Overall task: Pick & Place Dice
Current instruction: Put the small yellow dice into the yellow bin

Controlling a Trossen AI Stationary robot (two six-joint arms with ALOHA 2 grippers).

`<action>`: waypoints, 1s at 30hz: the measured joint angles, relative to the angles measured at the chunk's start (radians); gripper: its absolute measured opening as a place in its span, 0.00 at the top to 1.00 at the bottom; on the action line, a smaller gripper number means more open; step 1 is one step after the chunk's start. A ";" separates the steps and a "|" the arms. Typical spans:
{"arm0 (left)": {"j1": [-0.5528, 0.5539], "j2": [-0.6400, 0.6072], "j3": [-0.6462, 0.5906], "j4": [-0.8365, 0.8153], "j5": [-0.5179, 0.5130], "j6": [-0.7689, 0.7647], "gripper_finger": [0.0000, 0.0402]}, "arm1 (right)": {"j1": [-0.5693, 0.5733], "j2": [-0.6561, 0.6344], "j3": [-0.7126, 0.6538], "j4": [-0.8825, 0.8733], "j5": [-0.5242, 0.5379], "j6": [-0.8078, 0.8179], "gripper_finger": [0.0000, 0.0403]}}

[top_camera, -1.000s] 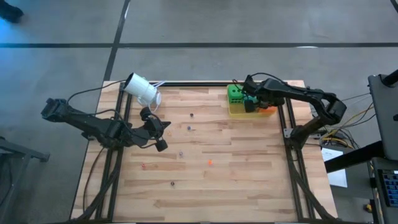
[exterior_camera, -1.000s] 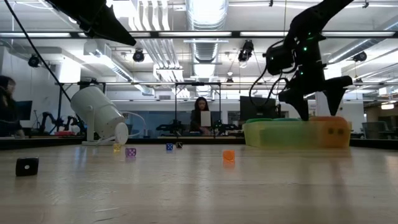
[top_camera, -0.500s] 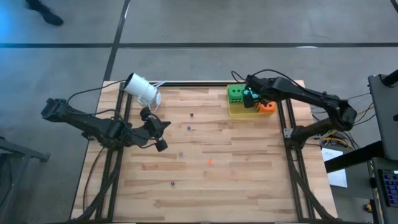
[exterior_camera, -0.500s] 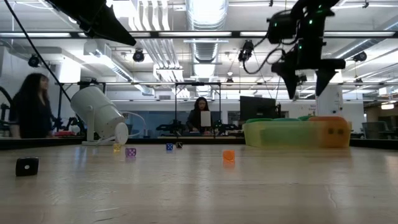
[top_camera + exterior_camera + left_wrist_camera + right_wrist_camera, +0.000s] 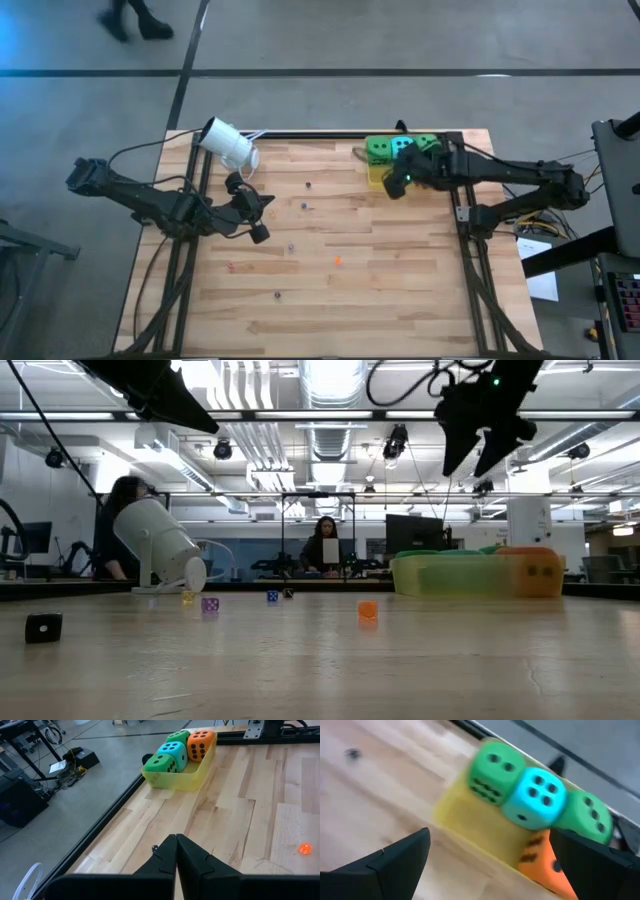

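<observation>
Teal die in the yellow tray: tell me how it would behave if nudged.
The teal die probably won't tip over easily, since it rests between the two green dice in the yellow tray. Its flat faces suggest it would settle, not roll far. It looks soft and light, though that is uncertain.

green, teal, orange dice (image 5: 535,800), yellow tray (image 5: 470,827)

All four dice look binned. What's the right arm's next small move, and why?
Probably retract toward rest. The right gripper is open and empty above the tray, and both green dice, the teal and the orange sit inside.
</observation>
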 joint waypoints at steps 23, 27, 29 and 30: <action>0.010 0.000 0.000 0.006 -0.002 0.001 0.97 | 0.434 0.005 -0.001 0.118 0.127 -0.035 0.01; 0.010 0.000 0.000 -0.003 -0.004 0.001 0.97 | 0.449 0.005 -0.002 0.121 0.151 -0.035 0.01; 0.010 0.001 0.000 -0.003 -0.004 0.001 0.97 | 0.450 0.005 -0.002 0.121 0.156 -0.035 0.01; 0.010 0.001 0.000 -0.002 -0.004 0.004 0.97 | 0.450 0.005 -0.002 0.121 0.158 -0.035 0.01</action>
